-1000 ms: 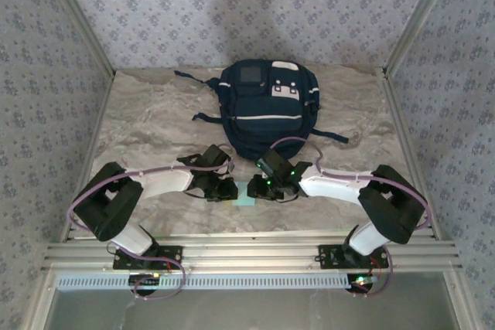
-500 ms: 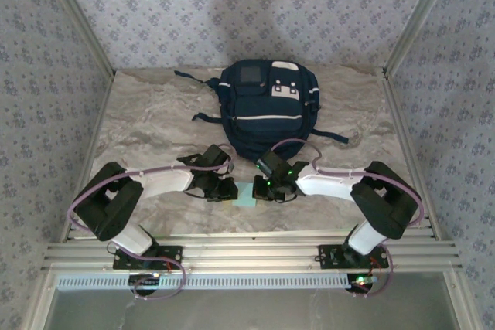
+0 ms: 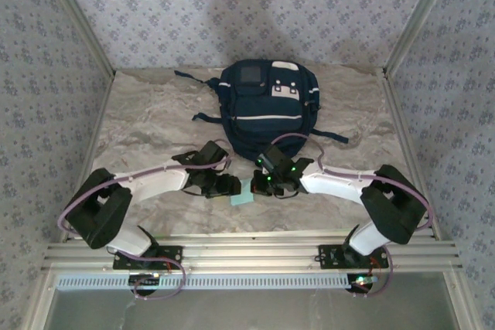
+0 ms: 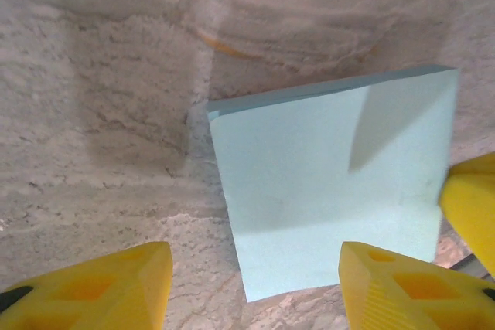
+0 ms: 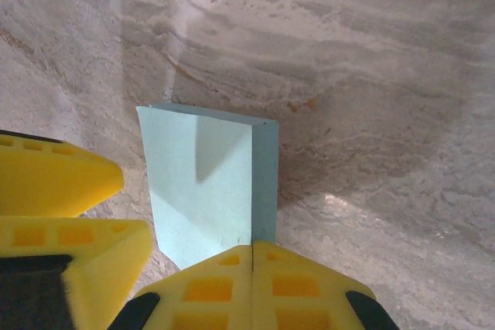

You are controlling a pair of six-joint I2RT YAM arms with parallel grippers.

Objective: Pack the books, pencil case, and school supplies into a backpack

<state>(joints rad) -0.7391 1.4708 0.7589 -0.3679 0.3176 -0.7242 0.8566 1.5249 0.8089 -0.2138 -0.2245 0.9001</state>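
The school supplies, a light-blue square pad point(image 3: 242, 194) point(image 4: 332, 183) point(image 5: 203, 183), sit tilted on the marble table between my two grippers. My right gripper point(image 5: 253, 250) point(image 3: 265, 185) is shut, its tips meeting empty against the pad's side edge. My left gripper point(image 4: 255, 287) point(image 3: 229, 186) stands open on the pad's other side, its fingers point(image 4: 116, 284) apart from it. The navy backpack point(image 3: 267, 106) lies behind both grippers, its zips closed as far as I can tell. The books and the pencil case are out of view.
The marble tabletop point(image 3: 147, 121) is bounded by patterned walls point(image 3: 46, 98) on three sides. An aluminium rail point(image 3: 247, 253) runs along the near edge. Dark backpack straps point(image 3: 332, 137) trail to the right and left of the bag.
The left gripper has opened and its arm has stretched forward. The right gripper closed and shifted slightly back, and the pad has turned and tilted.
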